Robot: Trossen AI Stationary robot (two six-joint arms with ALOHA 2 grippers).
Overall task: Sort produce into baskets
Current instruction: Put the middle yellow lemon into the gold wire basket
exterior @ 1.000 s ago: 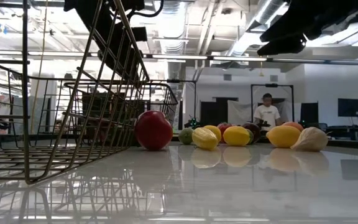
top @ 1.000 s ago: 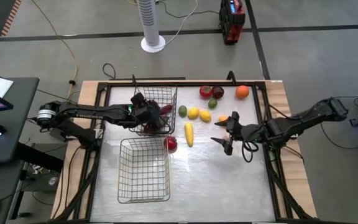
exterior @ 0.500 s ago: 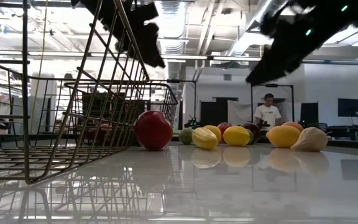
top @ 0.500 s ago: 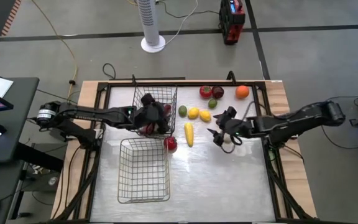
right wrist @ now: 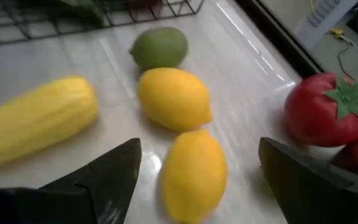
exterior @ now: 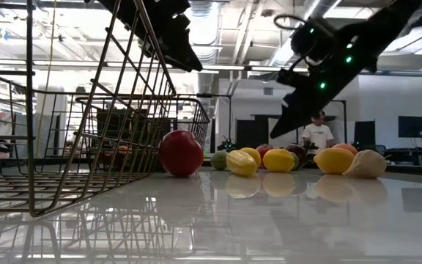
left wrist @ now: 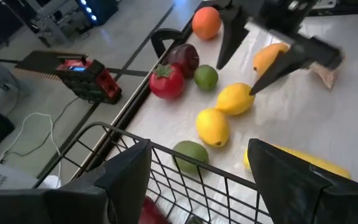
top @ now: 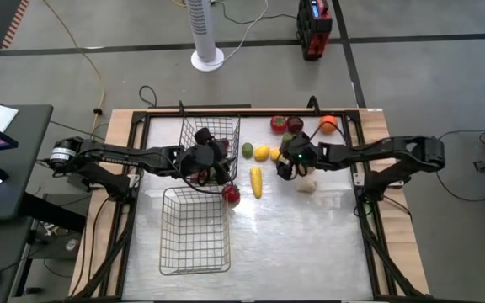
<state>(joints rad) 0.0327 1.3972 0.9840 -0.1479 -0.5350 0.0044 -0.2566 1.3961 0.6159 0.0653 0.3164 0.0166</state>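
Produce is lying in a loose cluster at the table's far side, and I am now reaching my right gripper [top: 286,165] in over it, where a second ago that arm was hanging back nearer the table's right edge. My jaws there are spread wide and empty, and in my right wrist view one lemon [right wrist: 193,175] is sitting squarely between the fingers, with a second lemon [right wrist: 174,99], a lime [right wrist: 160,48] and the corn [right wrist: 36,119] just past it and the tomato [right wrist: 322,118] off to one side. I am judging that lemon to be my next pick, so the change means the approach is done and only the descent and closing are left.

My left gripper [top: 205,156] is hovering over the far basket [top: 226,126], which is holding some dark red pieces. Its jaws have parted from a narrower setting and are now about half open with nothing between them, which I am reading as a piece just dropped in. The near basket [top: 194,231] is looking empty, and a red apple [top: 231,194] is resting just beside its far right corner.
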